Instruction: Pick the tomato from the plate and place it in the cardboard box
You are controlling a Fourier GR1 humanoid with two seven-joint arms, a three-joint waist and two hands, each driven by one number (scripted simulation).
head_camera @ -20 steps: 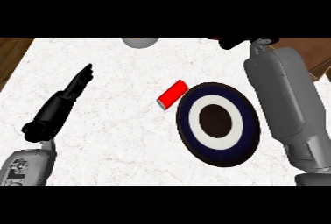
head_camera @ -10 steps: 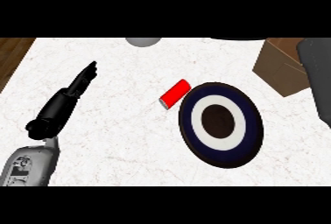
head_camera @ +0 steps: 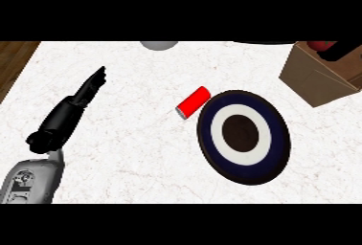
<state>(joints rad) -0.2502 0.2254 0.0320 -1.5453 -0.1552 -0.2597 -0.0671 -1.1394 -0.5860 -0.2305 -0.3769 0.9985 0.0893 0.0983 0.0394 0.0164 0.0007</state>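
Right hand [head_camera: 345, 49] at far right over cardboard box [head_camera: 318, 81], grip cannot tell; tomato [head_camera: 322, 45] apparently beside it, off plate [head_camera: 280, 139]. Left to do: release into box. Left hand [head_camera: 71, 112] open, resting near left.

White marble-look tabletop [head_camera: 148, 162] with faint reddish-brown veining, filling nearly the whole view. Left edge angled, running toward top left. Beyond it, brown wood-grain surface [head_camera: 14, 60] in upper-left corner; floor or furniture, cannot tell. Even lighting, soft shadows only.
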